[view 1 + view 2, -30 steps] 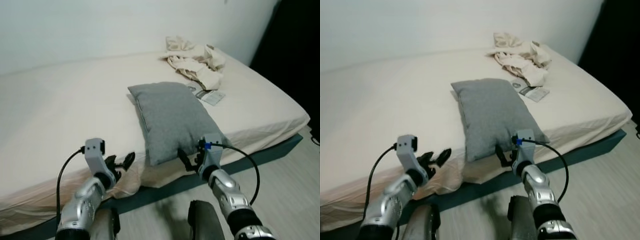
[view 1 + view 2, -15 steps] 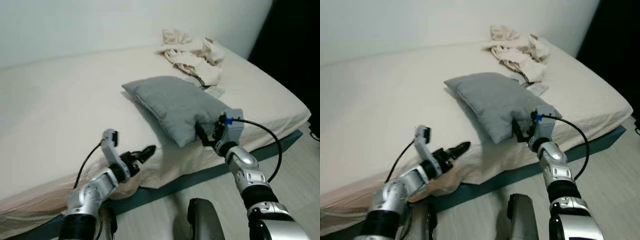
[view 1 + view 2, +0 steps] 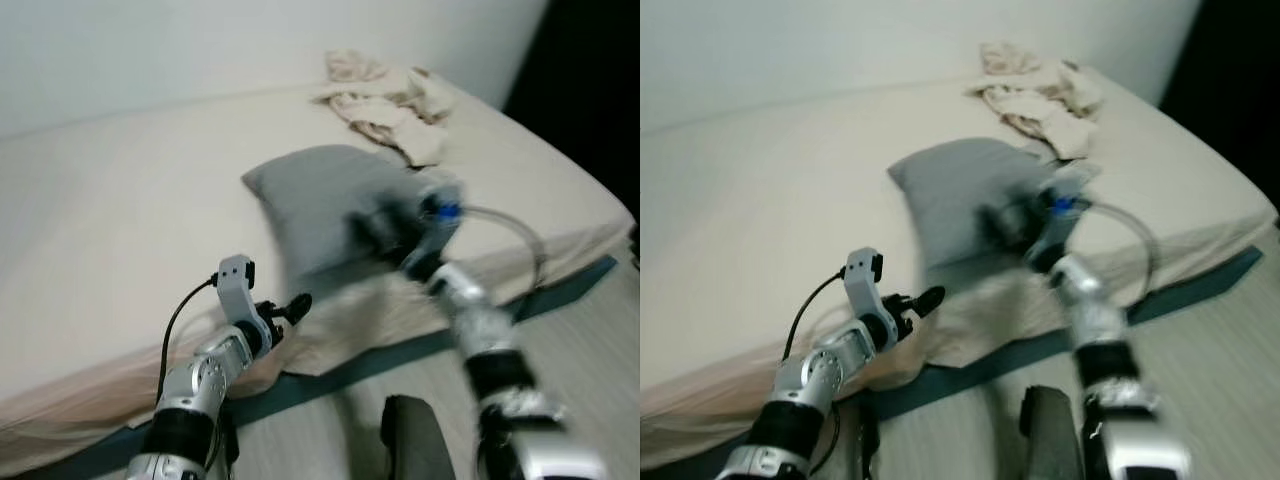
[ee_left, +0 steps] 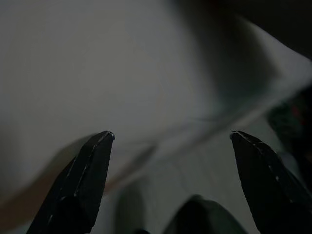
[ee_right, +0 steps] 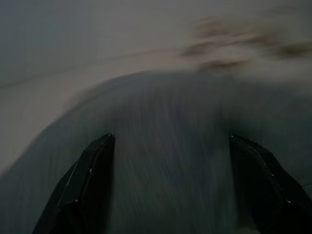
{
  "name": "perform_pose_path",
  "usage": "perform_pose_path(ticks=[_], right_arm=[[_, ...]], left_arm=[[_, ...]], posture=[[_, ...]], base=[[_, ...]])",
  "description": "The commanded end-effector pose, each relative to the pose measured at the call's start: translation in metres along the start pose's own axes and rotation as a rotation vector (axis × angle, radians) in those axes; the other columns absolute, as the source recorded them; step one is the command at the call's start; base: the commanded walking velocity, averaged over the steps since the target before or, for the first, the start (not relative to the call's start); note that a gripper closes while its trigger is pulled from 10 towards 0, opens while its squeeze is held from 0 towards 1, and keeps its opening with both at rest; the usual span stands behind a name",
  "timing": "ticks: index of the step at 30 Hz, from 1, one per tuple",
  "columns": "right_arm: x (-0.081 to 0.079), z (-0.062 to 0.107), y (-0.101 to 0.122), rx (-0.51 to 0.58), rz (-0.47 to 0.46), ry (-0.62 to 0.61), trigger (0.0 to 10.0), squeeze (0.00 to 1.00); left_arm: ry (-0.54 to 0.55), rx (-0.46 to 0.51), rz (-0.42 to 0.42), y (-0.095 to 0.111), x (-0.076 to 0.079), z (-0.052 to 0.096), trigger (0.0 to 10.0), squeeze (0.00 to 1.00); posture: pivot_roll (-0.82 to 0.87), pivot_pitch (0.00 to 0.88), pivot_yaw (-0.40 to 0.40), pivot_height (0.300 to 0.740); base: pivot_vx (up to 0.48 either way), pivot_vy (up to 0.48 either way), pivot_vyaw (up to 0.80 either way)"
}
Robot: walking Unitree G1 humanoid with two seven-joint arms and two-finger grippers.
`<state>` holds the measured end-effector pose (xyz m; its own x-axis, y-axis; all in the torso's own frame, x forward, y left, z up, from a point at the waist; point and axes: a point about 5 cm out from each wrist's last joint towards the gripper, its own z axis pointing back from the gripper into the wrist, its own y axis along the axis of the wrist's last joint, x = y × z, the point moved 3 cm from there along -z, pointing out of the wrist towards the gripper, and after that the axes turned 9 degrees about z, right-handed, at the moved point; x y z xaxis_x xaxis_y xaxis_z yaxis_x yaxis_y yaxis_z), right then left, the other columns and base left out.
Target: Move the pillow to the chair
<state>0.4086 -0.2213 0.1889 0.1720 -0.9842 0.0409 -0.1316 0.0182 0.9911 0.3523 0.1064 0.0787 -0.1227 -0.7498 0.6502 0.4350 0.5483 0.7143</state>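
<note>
The grey pillow point(image 3: 325, 200) has its near side lifted off the cream bed point(image 3: 120, 200), near its front edge and somewhat toward the robot's right. The right gripper point(image 3: 375, 232) is pressed against the pillow's near right corner, its arm smeared by motion blur in both eye views. In the right wrist view the two black fingers point(image 5: 90, 183) stand wide apart, with grey pillow fabric point(image 5: 165, 161) spread between and beyond them; the blur makes it hard to tell whether the fingers actually touch the cloth, though they look to be right at its surface.

The left gripper point(image 3: 293, 306) hovers over the front edge of the bed, to the left of the pillow and close to its near left corner. Its fingers point(image 4: 83, 175) are spread wide in the left wrist view, holding nothing, with the pale sheet point(image 4: 97, 63) ahead of them and the dark bed frame and floor below.

Beyond the right gripper, past the pillow, a heap of crumpled cream cloth point(image 3: 385, 100) sits at the far right corner of the bed, against the white wall point(image 3: 200, 40). Below both grippers runs the teal bed base point(image 3: 350, 365), and under it the pale floor point(image 3: 600, 360).
</note>
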Motion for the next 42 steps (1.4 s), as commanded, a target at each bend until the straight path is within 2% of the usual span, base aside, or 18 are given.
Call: perform_pose_path(ticks=[1,2,5,7,9,13,17,20,22,24,25,26,29,31,34,38,40,42], right_arm=[[0.003,0.008,-0.023,-0.063,-0.016,-0.026,10.0,0.00],[0.010,0.012,-0.025,-0.100,-0.010,0.000,10.0,0.00],[-0.013,0.014,-0.020,-0.094,-0.054,0.197,10.0,0.00],[-0.054,0.020,-0.004,-0.032,-0.219,0.429,10.0,0.00],[-0.078,0.024,0.001,-0.017,-0.236,0.515,10.0,0.00],[-0.089,0.016,0.000,0.025,-0.212,0.515,10.0,0.00],[-0.028,-0.002,-0.007,0.004,-0.124,0.155,10.0,0.00],[0.020,0.006,-0.006,-0.036,-0.018,-0.054,10.0,0.00],[0.067,0.023,0.002,-0.046,0.097,-0.241,10.0,0.00],[0.075,0.027,0.004,-0.048,0.104,-0.273,10.0,0.00],[0.102,0.044,-0.001,-0.099,0.146,-0.377,10.0,0.00],[0.110,0.051,-0.006,-0.132,0.146,-0.405,10.0,0.00],[0.116,0.061,-0.020,-0.201,0.127,-0.417,10.0,0.00],[0.107,0.066,-0.045,-0.291,0.083,-0.350,10.0,0.00],[0.071,0.060,-0.074,-0.351,-0.016,-0.177,10.0,0.00],[0.033,0.053,-0.090,-0.370,-0.080,-0.023,10.0,0.00],[-0.015,0.045,-0.102,-0.377,-0.151,0.176,10.0,0.00],[-0.029,0.043,-0.104,-0.377,-0.160,0.235,10.0,0.00]], left_arm=[[0.038,-0.009,-0.004,-0.002,-0.010,0.002,10.0,0.00],[0.058,0.005,-0.007,0.001,-0.016,0.004,10.0,0.00],[0.085,0.017,-0.016,0.004,-0.024,0.007,10.0,0.00],[0.105,0.025,-0.014,0.007,-0.029,0.009,10.0,0.00],[0.110,0.026,-0.015,0.008,-0.031,0.009,10.0,0.00],[0.110,0.029,-0.017,0.008,-0.030,0.008,10.0,0.00],[0.104,0.031,-0.010,0.009,-0.028,0.007,10.0,0.00],[0.103,0.032,-0.005,0.009,-0.028,0.007,10.0,0.00],[0.102,0.034,0.002,0.010,-0.029,0.009,10.0,0.00],[0.102,0.035,0.003,0.010,-0.029,0.009,10.0,0.00],[0.103,0.034,0.008,0.010,-0.030,0.010,10.0,0.00],[0.103,0.034,0.009,0.010,-0.031,0.010,10.0,0.00],[0.104,0.033,0.012,0.010,-0.032,0.011,10.0,0.00],[0.104,0.033,0.018,0.010,-0.032,0.011,10.0,0.00],[0.105,0.035,0.022,0.010,-0.032,0.011,10.0,0.00],[0.106,0.037,0.025,0.009,-0.032,0.011,10.0,0.00],[0.107,0.041,0.025,0.010,-0.032,0.011,10.0,0.00],[0.108,0.042,0.026,0.010,-0.032,0.011,10.0,0.00]], posture=[[0.08,0.158,0.011,0.543],[0.08,0.160,0.008,0.543],[0.08,0.159,0.006,0.543],[0.08,0.157,0.006,0.543],[0.08,0.153,0.005,0.543],[0.09,0.150,0.005,0.543],[0.09,0.145,0.004,0.543],[0.09,0.145,0.005,0.543],[0.09,0.144,0.006,0.543],[0.09,0.144,0.006,0.543],[0.09,0.145,0.007,0.543],[0.09,0.148,0.007,0.543],[0.09,0.149,0.009,0.543],[0.08,0.153,0.010,0.543],[0.08,0.154,0.011,0.543],[0.08,0.157,0.010,0.543],[0.09,0.159,0.004,0.543],[0.09,0.159,0.004,0.543]], base=[[0.000,0.000,0.00],[0.000,0.000,0.00],[0.000,0.000,0.00],[0.000,0.000,0.00],[0.000,0.000,0.00],[0.000,0.000,0.00],[0.000,0.000,0.00],[0.000,0.000,0.00],[0.000,0.000,0.00],[0.000,0.000,0.00],[0.000,0.000,0.00],[0.000,0.000,0.00],[0.000,0.000,0.00],[0.000,0.000,0.00],[0.000,0.000,0.00],[0.000,0.000,0.00],[0.000,0.000,0.00],[0.000,0.000,0.00]])
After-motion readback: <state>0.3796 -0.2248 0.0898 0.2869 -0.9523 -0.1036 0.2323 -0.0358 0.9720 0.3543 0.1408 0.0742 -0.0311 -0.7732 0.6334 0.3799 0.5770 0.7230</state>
